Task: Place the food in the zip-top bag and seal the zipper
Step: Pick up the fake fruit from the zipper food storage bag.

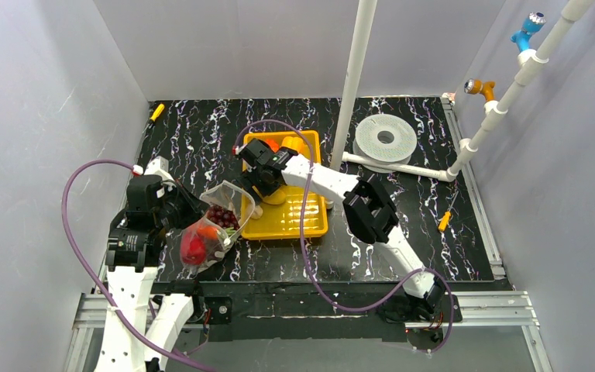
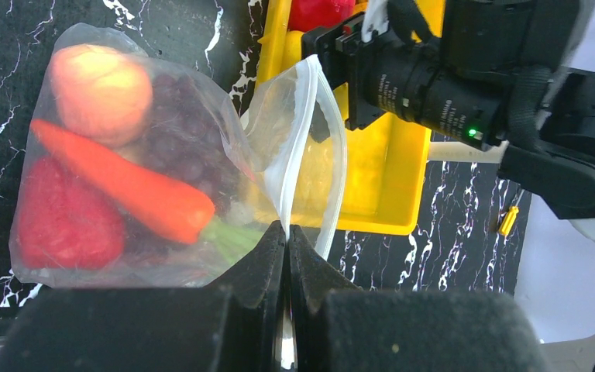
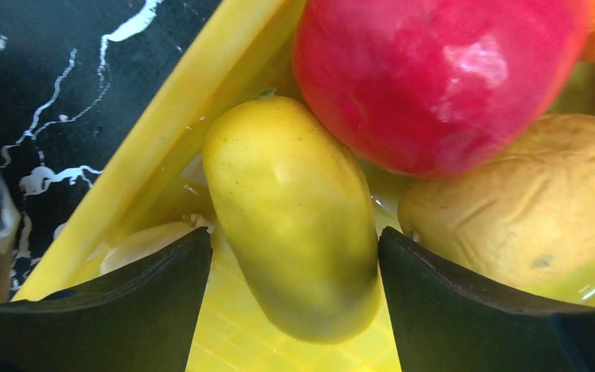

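Left hand (image 2: 287, 256) clenched on the mouth edge of the zip-top bag (image 2: 124, 163); right hand (image 3: 294, 302), fingers spread, straddles a yellow fruit (image 3: 294, 217) in the yellow tray (image 3: 163, 132).

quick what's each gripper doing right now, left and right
Left gripper: closed, pinching the zip-top bag at its mouth edge.
Right gripper: open around a yellow fruit in the tray.

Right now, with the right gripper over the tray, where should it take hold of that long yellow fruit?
Grip the yellow fruit across its narrow middle, coming straight down from above. It lies lengthwise between the right gripper fingers, which already straddle its long sides. The red fruit crowds its far end and the yellow tray wall flanks it, so the midsection is likely the clearest hold.
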You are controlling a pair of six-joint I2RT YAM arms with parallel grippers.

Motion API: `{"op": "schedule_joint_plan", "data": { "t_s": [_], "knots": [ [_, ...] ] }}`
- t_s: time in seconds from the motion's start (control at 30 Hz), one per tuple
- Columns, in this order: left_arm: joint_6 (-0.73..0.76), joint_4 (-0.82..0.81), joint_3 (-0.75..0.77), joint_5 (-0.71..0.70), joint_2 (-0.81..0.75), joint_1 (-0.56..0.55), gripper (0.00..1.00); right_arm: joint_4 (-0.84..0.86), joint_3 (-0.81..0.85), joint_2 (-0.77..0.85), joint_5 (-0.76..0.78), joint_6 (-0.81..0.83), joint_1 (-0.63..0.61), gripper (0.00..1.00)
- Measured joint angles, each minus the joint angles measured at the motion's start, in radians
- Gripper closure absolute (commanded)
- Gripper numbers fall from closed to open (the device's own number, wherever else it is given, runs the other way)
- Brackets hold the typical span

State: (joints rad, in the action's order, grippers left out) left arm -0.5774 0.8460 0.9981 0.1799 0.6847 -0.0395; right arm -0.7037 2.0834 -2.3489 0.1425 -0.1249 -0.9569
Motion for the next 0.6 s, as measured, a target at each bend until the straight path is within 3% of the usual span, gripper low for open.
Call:
{"op": "schedule_joint_plan", "data": {
  "t_s": [0.4, 0.6],
  "knots": [
    [0.0, 0.0, 0.0, 0.0, -0.002, 0.0, 1.0, -0.007, 0.002, -0.032, 0.015, -0.006, 0.0, 0.51],
    [0.0, 0.0, 0.0, 0.0, -0.002, 0.0, 1.0, -0.054, 0.002, 0.036, 0.042, -0.023, -0.001, 0.68]
  ]
}}
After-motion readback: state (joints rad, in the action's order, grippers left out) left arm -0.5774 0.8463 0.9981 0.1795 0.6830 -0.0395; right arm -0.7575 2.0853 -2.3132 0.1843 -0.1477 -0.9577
